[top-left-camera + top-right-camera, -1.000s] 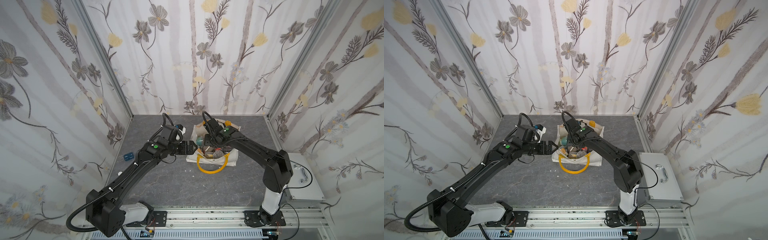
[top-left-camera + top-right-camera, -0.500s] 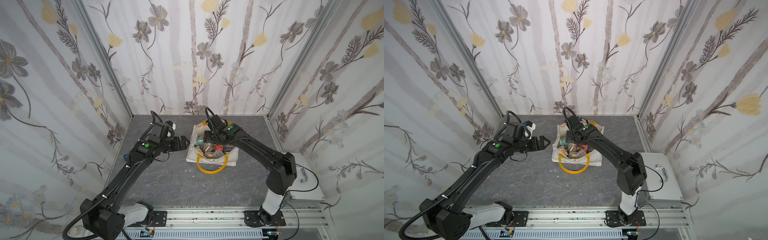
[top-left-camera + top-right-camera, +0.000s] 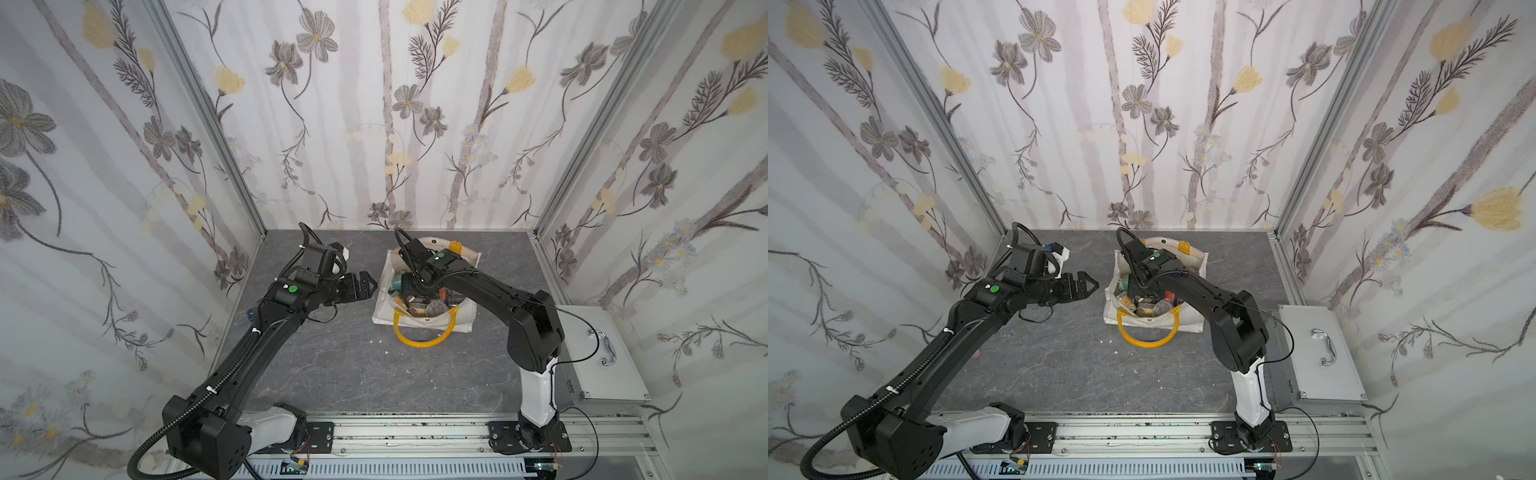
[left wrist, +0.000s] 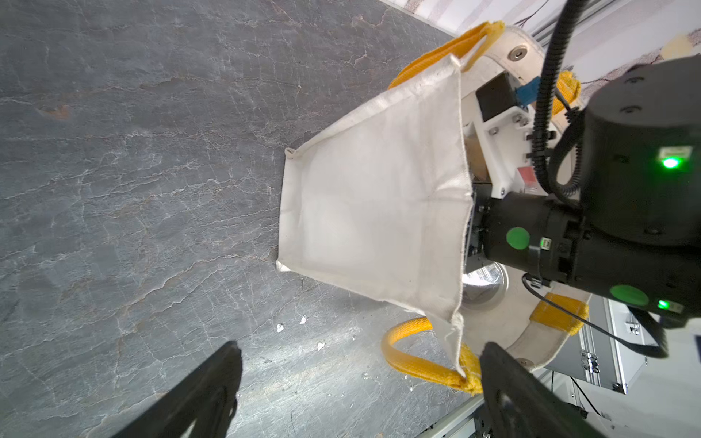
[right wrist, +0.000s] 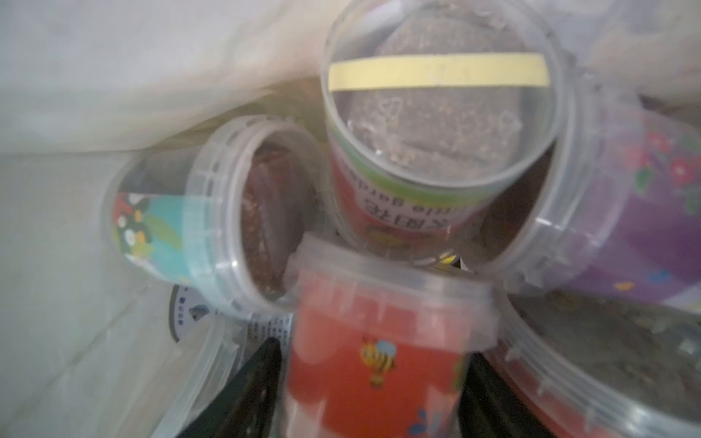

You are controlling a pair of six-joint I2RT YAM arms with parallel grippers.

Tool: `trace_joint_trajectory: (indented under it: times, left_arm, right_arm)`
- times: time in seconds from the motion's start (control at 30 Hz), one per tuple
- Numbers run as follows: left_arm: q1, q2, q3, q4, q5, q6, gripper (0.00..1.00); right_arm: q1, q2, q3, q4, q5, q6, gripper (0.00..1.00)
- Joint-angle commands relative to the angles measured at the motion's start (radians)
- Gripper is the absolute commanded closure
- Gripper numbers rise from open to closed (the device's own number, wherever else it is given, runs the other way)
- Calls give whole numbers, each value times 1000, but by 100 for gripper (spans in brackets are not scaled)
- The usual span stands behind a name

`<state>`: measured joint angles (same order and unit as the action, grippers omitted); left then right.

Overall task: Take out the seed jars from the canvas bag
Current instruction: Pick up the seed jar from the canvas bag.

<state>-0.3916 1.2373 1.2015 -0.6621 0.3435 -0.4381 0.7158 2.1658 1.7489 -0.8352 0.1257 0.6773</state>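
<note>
- Where the canvas bag point(image 3: 462, 320) stands open toward the back of the tabletop point(image 3: 353, 365), the seed jars point(image 3: 419, 301) lie heaped inside it;
- my right claw point(image 5: 373, 356) is down in the bag, fingers point(image 5: 242, 390) either side of a red-banded jar point(image 5: 387, 303); whether they press it I cannot tell;
- my left claw point(image 3: 369, 281) hangs spread wide and empty, just beside the bag.

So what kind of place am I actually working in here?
Probably a robot data-collection cell, not a real room: floral wallpaper panels set in aluminium framing, a slate-look tabletop, and the left arm and right arm bolted to a metal rail.
</note>
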Motion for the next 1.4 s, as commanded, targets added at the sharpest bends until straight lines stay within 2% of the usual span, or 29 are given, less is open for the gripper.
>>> trace_joint_trajectory:
  times: [0.0,0.17,0.47,0.6,0.77,0.9,1.07,1.27,1.37]
  left_arm:
    - [3,1,7,-1,10,-6,0]
    - [10,-4,8,1,16,-6,0]
    - [24,-10,24,23,82,-75,0]
    - [37,-13,52,46,179,-133,0]
    - [47,-6,61,143,337,-231,0]
    - [55,18,86,159,400,-294,0]
    - [60,55,87,202,496,-327,0]
    - [60,82,49,327,641,-415,0]
    - [59,79,41,370,694,-418,0]
  right_arm:
    - [-4,4,17,23,17,8,35]
    - [-7,-51,1,62,48,-27,43]
    - [-5,-288,-160,284,126,-114,46]
    - [-4,-398,-262,413,117,-194,45]
    - [9,-533,-395,593,44,-331,44]
    - [51,-655,-523,760,14,-458,41]
    - [118,-775,-692,989,-15,-631,42]
    - [141,-836,-817,1158,-54,-774,45]
    - [152,-829,-838,1188,-62,-841,44]
